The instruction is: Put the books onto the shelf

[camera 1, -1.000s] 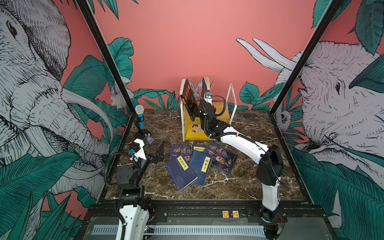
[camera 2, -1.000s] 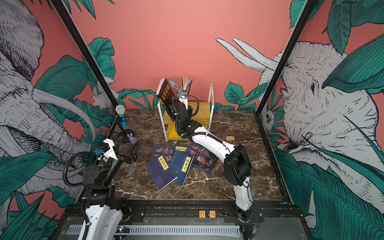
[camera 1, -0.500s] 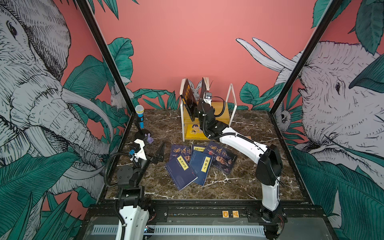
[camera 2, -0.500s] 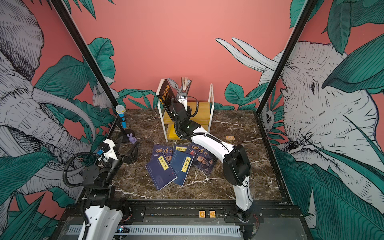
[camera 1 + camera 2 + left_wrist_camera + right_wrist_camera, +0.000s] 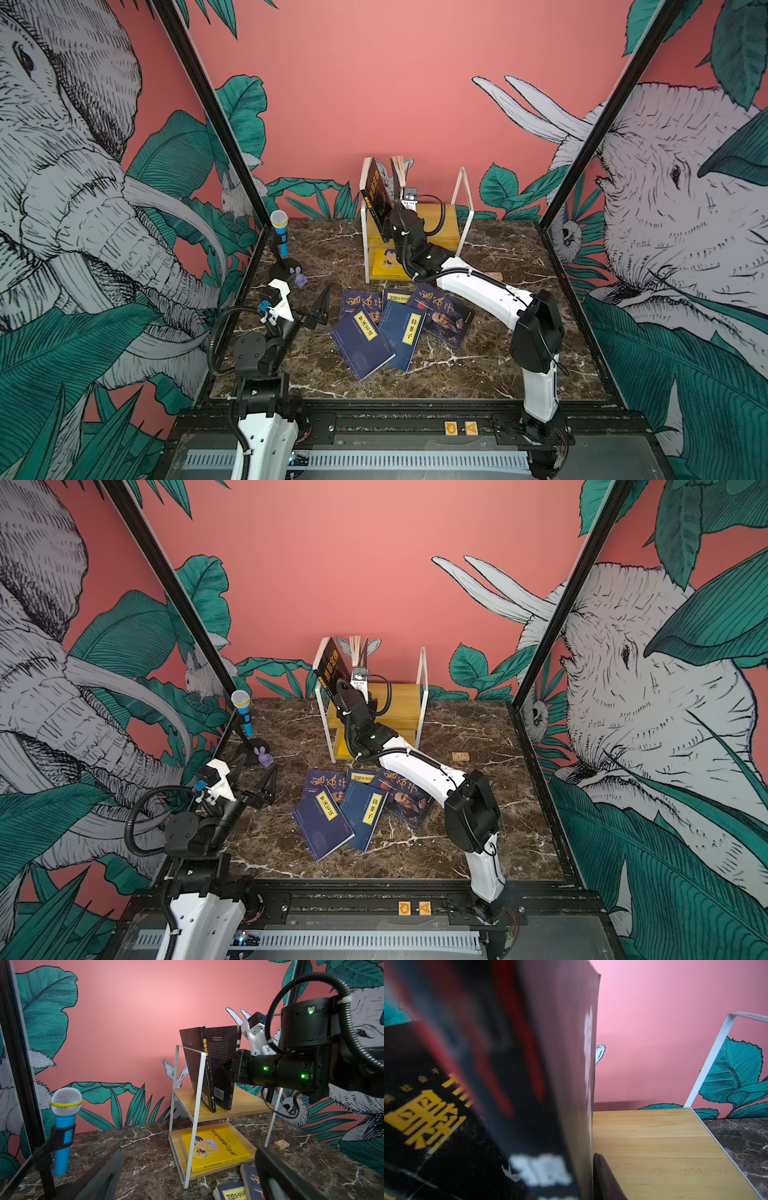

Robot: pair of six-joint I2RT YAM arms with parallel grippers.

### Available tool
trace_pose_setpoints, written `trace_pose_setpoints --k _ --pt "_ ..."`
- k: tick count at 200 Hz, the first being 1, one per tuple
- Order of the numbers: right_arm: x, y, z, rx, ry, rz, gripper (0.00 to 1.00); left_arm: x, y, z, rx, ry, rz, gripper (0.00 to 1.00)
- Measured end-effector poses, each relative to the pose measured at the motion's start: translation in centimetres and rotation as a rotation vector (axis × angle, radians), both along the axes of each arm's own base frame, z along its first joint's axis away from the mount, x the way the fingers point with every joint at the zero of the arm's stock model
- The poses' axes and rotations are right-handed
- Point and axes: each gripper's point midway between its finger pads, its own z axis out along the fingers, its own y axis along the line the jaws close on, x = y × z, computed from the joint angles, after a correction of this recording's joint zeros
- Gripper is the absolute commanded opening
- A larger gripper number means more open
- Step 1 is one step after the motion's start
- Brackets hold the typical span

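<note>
Right arm: we note a slight shift toward the tilted orange-lettered book since a second ago; the left arm and the navy pile are unchanged.
Right gripper (image 5: 224, 1069): at the upper board, against the black book; we cannot tell whether its jaws pinch the cover or merely flank it.
Black book (image 5: 222, 1043): white characters, upright on the upper board, one dark finger (image 5: 602, 1178) just beside its cover.
Orange-lettered book (image 5: 205, 1057): just past the right jaws, leaning on the white frame.
Shelf (image 5: 465, 199): two yellowish boards.
Yellow book (image 5: 216, 1147): flat on the lower board, below the right jaws.
Left gripper (image 5: 255, 773): jaws spread wide, holding nothing.
Navy books (image 5: 363, 338): overlapping flat on the marble, near the left jaws, well apart from the right ones.
</note>
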Motion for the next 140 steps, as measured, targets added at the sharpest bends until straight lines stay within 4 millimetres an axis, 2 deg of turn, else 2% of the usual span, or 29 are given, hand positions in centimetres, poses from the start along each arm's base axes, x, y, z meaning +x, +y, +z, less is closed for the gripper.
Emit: trace_pose_setpoints --k 72,140 --pt "-0.15 0.34 0.01 0.002 0.001 0.015 0.32 0.13 0.03 -0.33 0.008 0.010 0.004 1.00" --pt "-0.23 0.56 0.05 0.003 0.004 0.028 0.25 0.18 0.03 -0.56 0.008 0.019 0.004 0.99"
